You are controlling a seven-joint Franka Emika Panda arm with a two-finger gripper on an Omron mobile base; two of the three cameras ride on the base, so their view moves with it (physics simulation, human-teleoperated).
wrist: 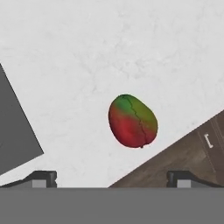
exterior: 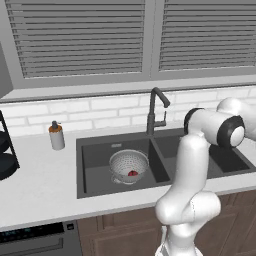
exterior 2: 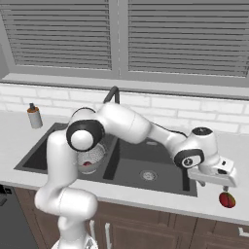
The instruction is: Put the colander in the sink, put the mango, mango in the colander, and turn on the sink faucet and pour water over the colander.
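Fingertips of your two-finger gripper (wrist: pixel 111 178) are sitting wide apart at the bottom of the hand view, holding nothing. Between and beyond them, a small roundish red mango with a greenish-yellow patch (wrist: pixel 132 121) is lying on the pale speckled stone counter (wrist: pixel 109 52), close to its front edge, where brown wooden cabinet fronts (wrist: pixel 183 157) are showing below.

In the right base view you are seeing the gripper (exterior 2: pixel 214 185) hanging just above that same mango (exterior 2: pixel 227 200), slightly to its left and not touching it, on the counter right of the large dark charcoal double-basin sink (exterior 2: pixel 146 160).

The small round silvery wire-mesh colander (exterior: pixel 129 166) is standing in the left basin of the sink (exterior: pixel 95 160), and a second red mango (exterior: pixel 133 173) is lying inside it. The tall dark grey gooseneck faucet (exterior: pixel 155 110) is rising behind the divider between the basins. A small grey soap dispenser with an orange-brown top (exterior: pixel 56 135) is standing on the counter to the left.
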